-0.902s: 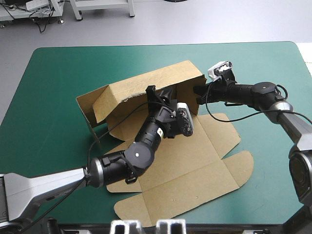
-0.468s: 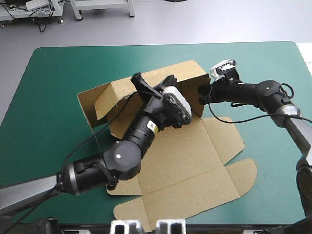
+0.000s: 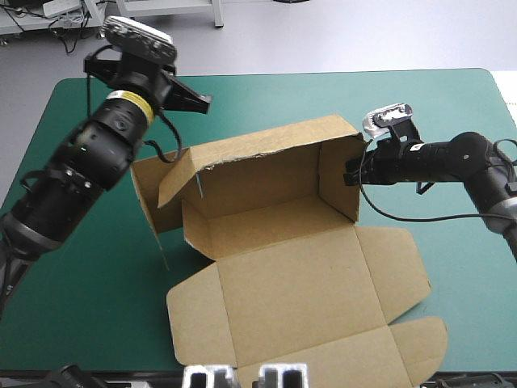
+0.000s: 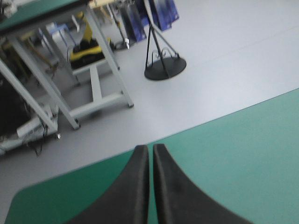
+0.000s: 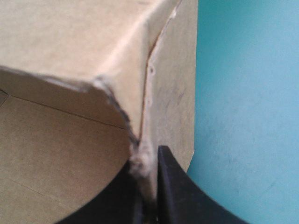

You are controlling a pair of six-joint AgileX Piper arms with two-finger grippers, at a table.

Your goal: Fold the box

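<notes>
OK, high view: the box [image 3: 283, 267] sits mid-table on the teal-green cover [image 3: 452, 113]. Its far half is up as an open tray, with back wall and right end wall upright and the left end wall standing with a flap angled inward. The lid panel lies flat toward the table's near edge, side flaps spread out. The right gripper [image 3: 352, 171] is at the right end wall, at its outer edge. The left gripper [image 3: 198, 100] is well apart from the box, above the table's far-left corner, touching nothing.

Left wrist view: the black fingers [image 4: 140, 186] are pressed together into one point, nothing between them. The left gripper [image 4: 150, 149] points over the bare cover [image 4: 243, 154] toward the table's far edge; no board in sight.

Right wrist view: the right gripper [image 5: 148, 161] is clamped on the frayed edge of the box [image 5: 70, 46] wall, with board sandwiched between the fingers [image 5: 173, 186]. Tray interior is on one side, cover [image 5: 247, 93] on the other.
</notes>
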